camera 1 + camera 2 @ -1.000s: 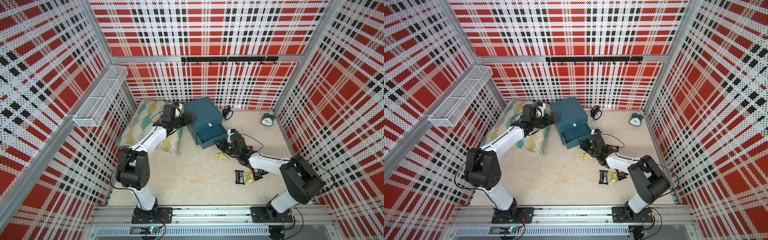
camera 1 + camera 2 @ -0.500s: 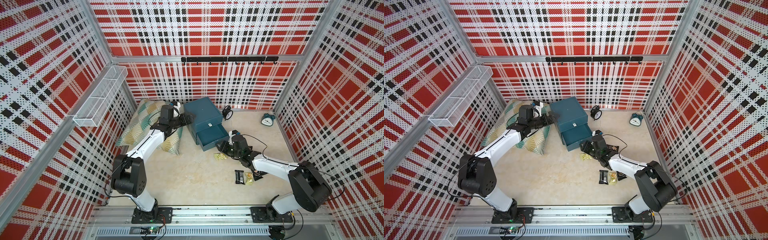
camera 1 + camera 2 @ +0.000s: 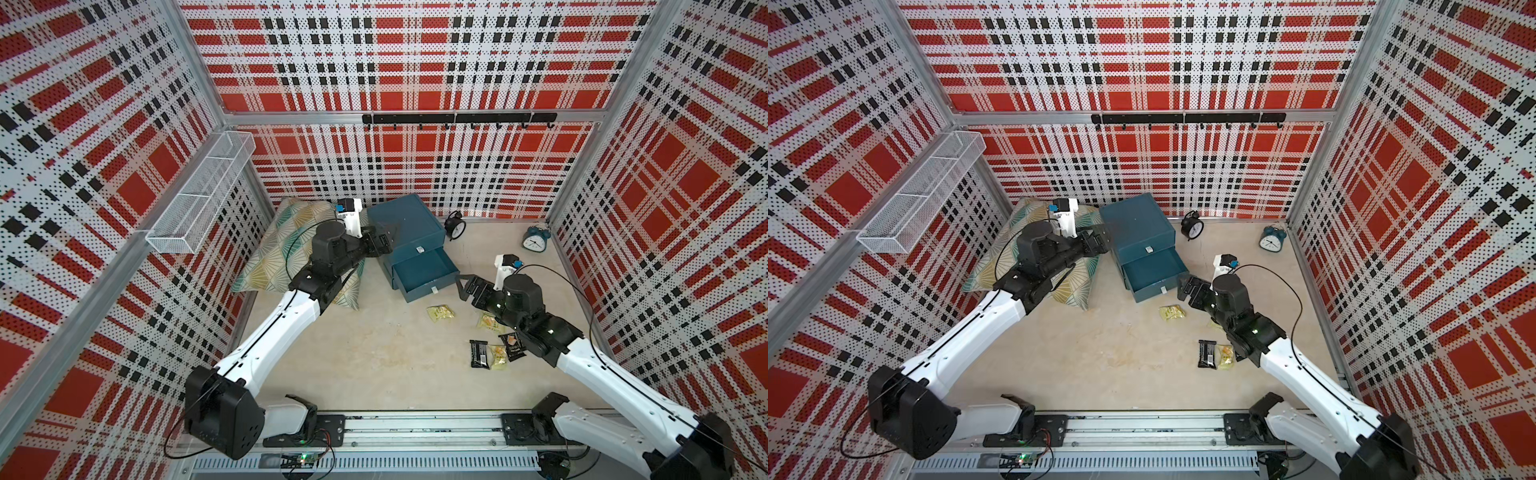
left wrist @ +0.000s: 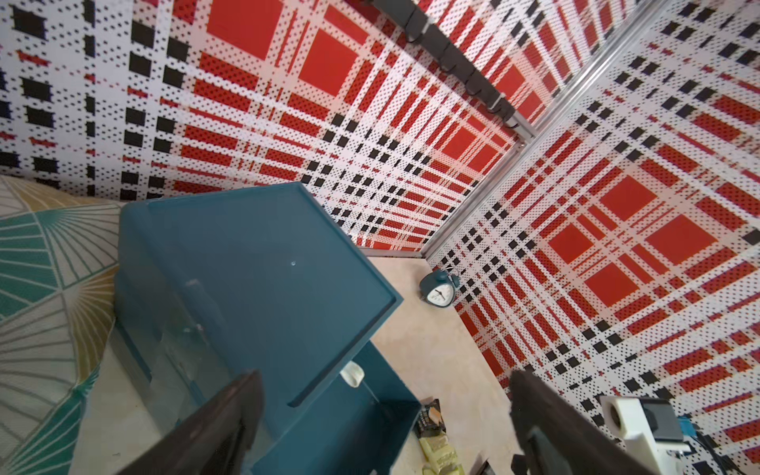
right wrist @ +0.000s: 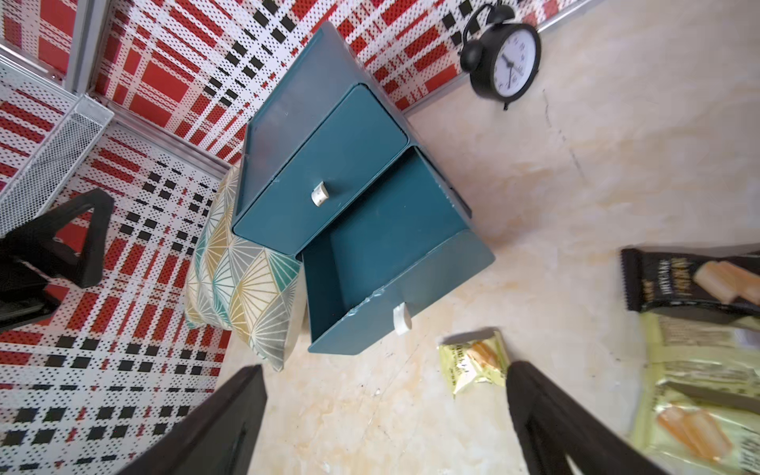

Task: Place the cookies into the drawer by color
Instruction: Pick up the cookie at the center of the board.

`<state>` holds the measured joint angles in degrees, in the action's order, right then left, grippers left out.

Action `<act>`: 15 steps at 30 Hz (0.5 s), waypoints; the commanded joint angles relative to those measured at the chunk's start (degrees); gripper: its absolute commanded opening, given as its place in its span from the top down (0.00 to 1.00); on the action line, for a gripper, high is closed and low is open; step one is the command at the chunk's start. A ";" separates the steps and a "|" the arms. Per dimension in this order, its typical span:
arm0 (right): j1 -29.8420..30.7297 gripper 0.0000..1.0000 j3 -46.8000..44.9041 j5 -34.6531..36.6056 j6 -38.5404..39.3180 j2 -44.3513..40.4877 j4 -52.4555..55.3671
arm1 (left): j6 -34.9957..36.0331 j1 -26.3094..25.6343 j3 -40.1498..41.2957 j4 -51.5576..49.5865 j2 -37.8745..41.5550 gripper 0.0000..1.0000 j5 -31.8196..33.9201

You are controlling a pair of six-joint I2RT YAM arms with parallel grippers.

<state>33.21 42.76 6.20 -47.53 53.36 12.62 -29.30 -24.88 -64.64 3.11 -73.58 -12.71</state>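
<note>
cabinet [image 3: 405,222] far centre; open drawer [image 3: 419,268] pulled out, seems empty. yellow cookie [image 3: 439,311] on floor [image 3: 374,353] just near of the drawer front, black cookie [image 3: 478,353] and others further near-right. right gripper [image 3: 460,287] jaws wide, holding nothing, just right of drawer front. left gripper [image 3: 386,244] wide too, empty, at cabinet's left edge. step: first pick, likely. next: right gripper drops over yellow cookie, pinches the flat packet.

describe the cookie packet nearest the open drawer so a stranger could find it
Find the teal drawer cabinet by the back wall, with one drawer pulled open. On the floor before it lies a pale yellow-green packet, alone, while the other packets bunch together farther away.
</note>
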 commanded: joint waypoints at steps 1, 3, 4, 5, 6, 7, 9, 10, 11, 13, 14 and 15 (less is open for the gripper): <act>0.03 0.00 0.65 3.60 3.13 -3.53 8.50 | 1.63 -4.40 0.34 0.57 3.65 0.01 6.42; 0.05 0.00 0.39 5.21 3.03 -5.81 11.53 | 0.43 -7.16 1.72 -0.29 5.39 0.01 8.93; 0.05 0.00 0.08 6.90 3.02 -6.88 12.69 | 0.30 -9.06 3.17 -0.23 6.45 0.01 10.24; 0.02 0.00 -0.22 7.67 3.00 -7.76 13.51 | 0.21 -10.90 4.61 0.07 7.42 0.01 11.98; 0.02 0.00 -0.72 8.17 3.18 -8.70 14.23 | 0.16 -13.56 6.67 0.68 8.61 0.01 14.89; 0.01 0.00 -1.24 8.56 3.28 -9.56 14.58 | 0.28 -16.16 9.13 2.12 9.72 0.01 17.84; 0.07 0.00 -2.31 8.76 3.78 -10.75 14.74 | 0.12 -20.23 14.47 6.28 11.67 0.01 21.51; 0.06 0.00 -2.70 8.81 4.19 -11.03 14.80 | -0.06 -21.94 17.37 8.71 12.55 0.01 22.88; 0.02 0.00 -2.86 8.82 4.42 -11.07 15.03 | -0.06 -23.00 19.63 10.71 13.18 0.01 24.07; 0.01 0.00 -2.91 8.79 4.94 -10.56 15.80 | -0.23 -24.97 24.82 14.25 14.43 0.01 26.44; 0.02 0.00 -2.99 8.66 5.17 -10.33 16.00 | -0.34 -25.41 26.74 15.52 14.97 0.01 26.94; 0.07 0.00 -3.08 8.61 5.41 -9.97 16.24 | -0.32 -25.76 28.79 16.62 15.49 0.01 27.76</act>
<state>33.21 40.27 13.63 -43.77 43.05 26.76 -29.56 -49.76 -39.24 12.97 -59.86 9.06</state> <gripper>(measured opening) 0.999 0.990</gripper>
